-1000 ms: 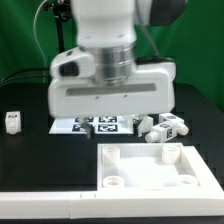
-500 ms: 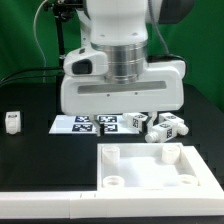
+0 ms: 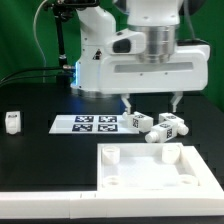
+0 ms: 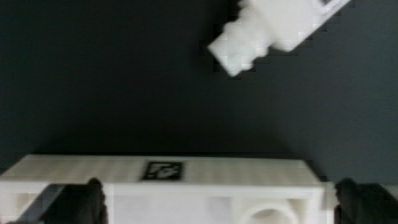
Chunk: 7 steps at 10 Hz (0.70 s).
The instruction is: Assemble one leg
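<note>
Exterior view: low, frontal, mid-range, looking across the worktop point(image 3: 40, 150) from its near edge. Wrist view: close, facing downward. Shared: the white panel point(image 3: 150, 172), far rim.

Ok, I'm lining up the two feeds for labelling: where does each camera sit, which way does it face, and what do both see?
Exterior view: off the arm, near the panel, facing across the table at the arm; shows the arm's end and the open gripper.
Wrist view: on the wrist, looking down at the table; only two dark fingertips show.
Shared: the panel and a leg; several legs lie in the exterior view, so which one I cannot tell.
</note>
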Each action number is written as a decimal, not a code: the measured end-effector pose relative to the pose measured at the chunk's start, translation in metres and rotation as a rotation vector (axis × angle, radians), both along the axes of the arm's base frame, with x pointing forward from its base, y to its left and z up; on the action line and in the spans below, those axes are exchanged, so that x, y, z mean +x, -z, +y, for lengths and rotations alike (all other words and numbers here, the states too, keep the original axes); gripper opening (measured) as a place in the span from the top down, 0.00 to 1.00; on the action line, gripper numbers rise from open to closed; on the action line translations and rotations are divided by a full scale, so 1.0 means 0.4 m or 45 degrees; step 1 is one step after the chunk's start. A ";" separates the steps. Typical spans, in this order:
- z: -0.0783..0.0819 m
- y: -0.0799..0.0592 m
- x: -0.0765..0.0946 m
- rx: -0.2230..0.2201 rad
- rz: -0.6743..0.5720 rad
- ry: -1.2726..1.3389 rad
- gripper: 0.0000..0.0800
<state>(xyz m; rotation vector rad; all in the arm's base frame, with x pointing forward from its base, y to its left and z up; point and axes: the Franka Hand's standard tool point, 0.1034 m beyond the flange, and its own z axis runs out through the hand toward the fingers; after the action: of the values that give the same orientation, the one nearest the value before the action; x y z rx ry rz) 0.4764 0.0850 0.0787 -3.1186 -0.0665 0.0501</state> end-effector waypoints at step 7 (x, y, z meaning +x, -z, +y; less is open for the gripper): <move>0.047 -0.005 -0.110 -0.034 -0.062 -0.305 0.19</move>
<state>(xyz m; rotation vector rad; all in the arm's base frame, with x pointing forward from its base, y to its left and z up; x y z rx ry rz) 0.4324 0.1037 0.0807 -3.1203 -0.4428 -0.0209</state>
